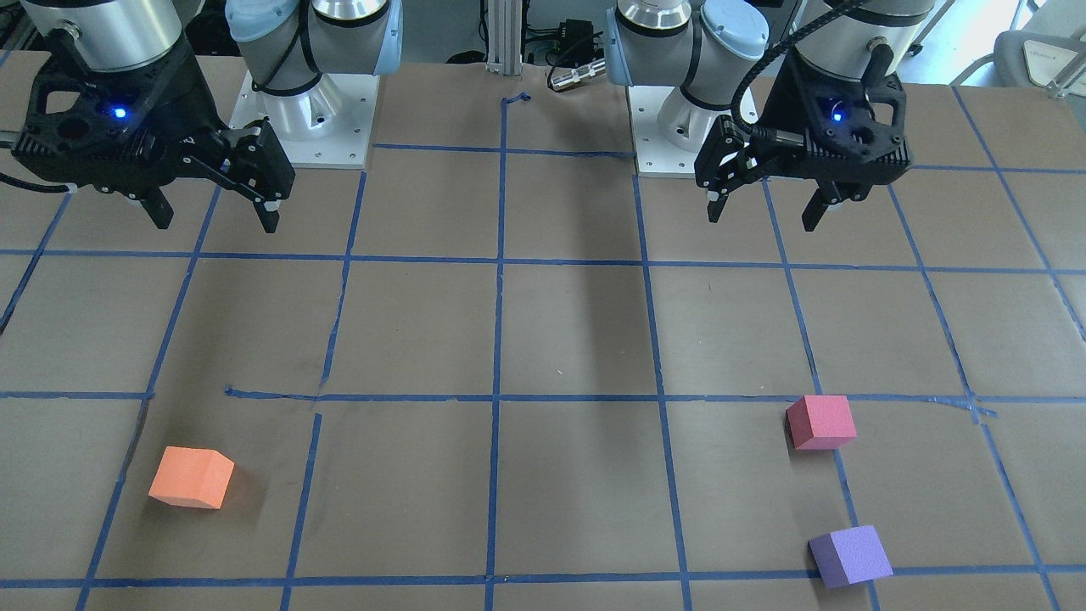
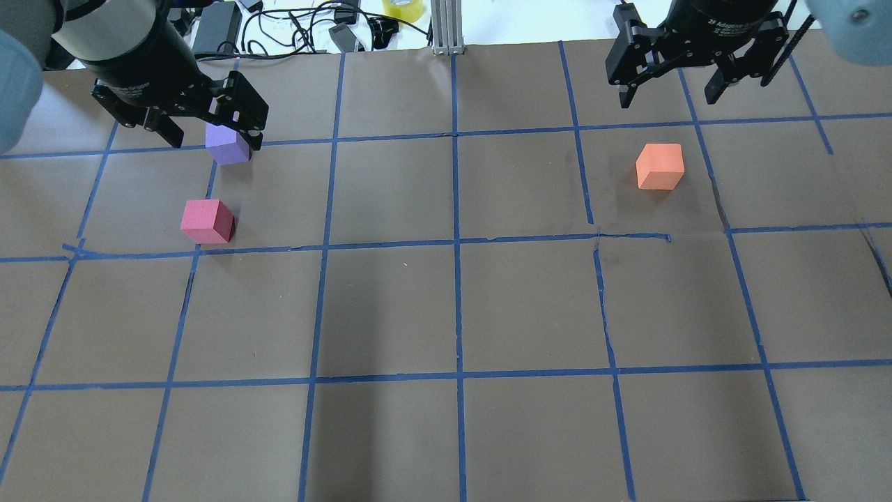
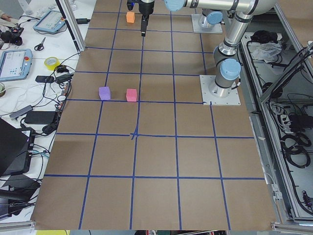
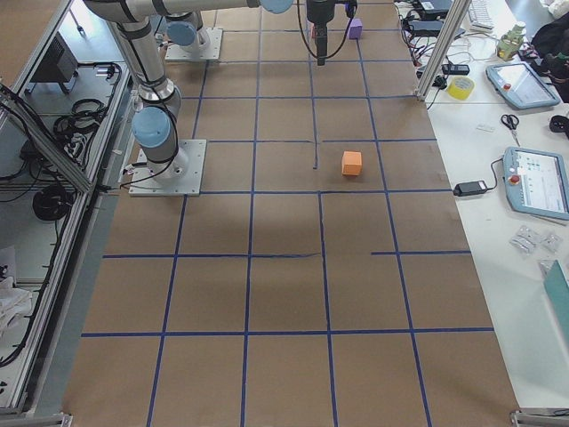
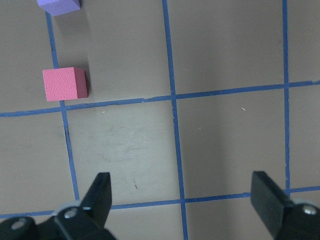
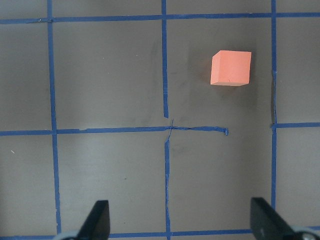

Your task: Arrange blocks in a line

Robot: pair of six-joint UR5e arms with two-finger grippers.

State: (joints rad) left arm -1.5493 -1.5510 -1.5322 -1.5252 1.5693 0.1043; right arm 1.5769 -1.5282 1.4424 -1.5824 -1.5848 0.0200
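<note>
The orange block (image 1: 191, 477) lies alone on my right side of the table; it also shows in the overhead view (image 2: 660, 166) and the right wrist view (image 6: 230, 68). The pinkish-red block (image 1: 820, 422) and the purple block (image 1: 850, 556) lie on my left side, a short gap apart. Both show in the left wrist view, pinkish-red (image 5: 65, 84) and purple (image 5: 60, 6). My left gripper (image 1: 762, 219) is open and empty, held high near its base. My right gripper (image 1: 215, 222) is open and empty, likewise raised. In the overhead view the left gripper (image 2: 209, 136) partly covers the purple block (image 2: 230, 148).
The table is brown paper (image 2: 390, 307) with a blue tape grid. The two arm bases (image 1: 314, 119) stand at the robot's edge. Cables and a tape roll (image 2: 403, 8) lie beyond the far edge. Tablets and tools lie on side benches (image 4: 533, 178).
</note>
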